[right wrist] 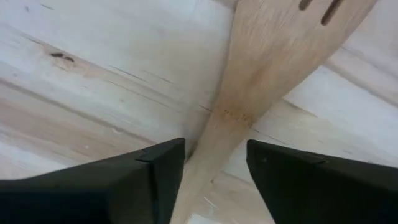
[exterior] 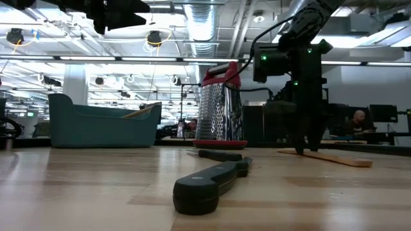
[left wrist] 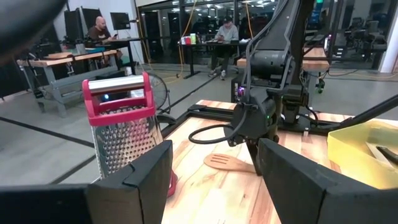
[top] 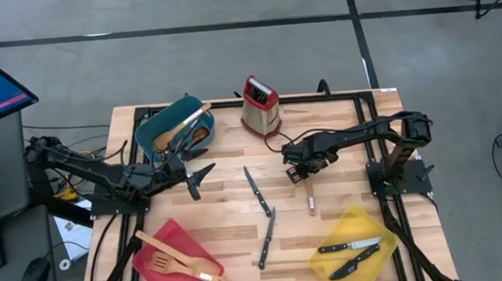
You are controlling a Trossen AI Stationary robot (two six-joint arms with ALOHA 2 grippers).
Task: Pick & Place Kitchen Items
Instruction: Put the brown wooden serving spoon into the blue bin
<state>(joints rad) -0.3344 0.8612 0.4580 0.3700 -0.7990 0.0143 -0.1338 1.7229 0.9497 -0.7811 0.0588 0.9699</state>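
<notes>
A slotted light wooden spatula point(right wrist: 273, 56) lies flat on the table right of centre, its handle point(top: 310, 198) pointing to the near edge. My right gripper point(right wrist: 216, 168) points down over its neck, open, one finger on either side. My left gripper point(top: 202, 175) hovers open and level at the table's left, holding nothing; the left wrist view looks across at the right arm. Two black-handled knives point(top: 256, 191) point(top: 267, 237) lie on the table's middle. My right gripper comes from above, pointing down, its fingers point(right wrist: 155, 180) across the spatula's neck point(right wrist: 217, 134) where the blade narrows into the handle. The spatula rests flat on the table. Whether either finger touches the wood, I cannot tell.
A red-topped steel grater point(top: 259, 104) stands at the far middle. A teal bin point(top: 157, 134) with wooden utensils is at the far left, a red bin point(top: 169, 239) with wooden utensils near left, a yellow bin point(top: 363, 221) with knives near right. People sit at desks beyond the table.
</notes>
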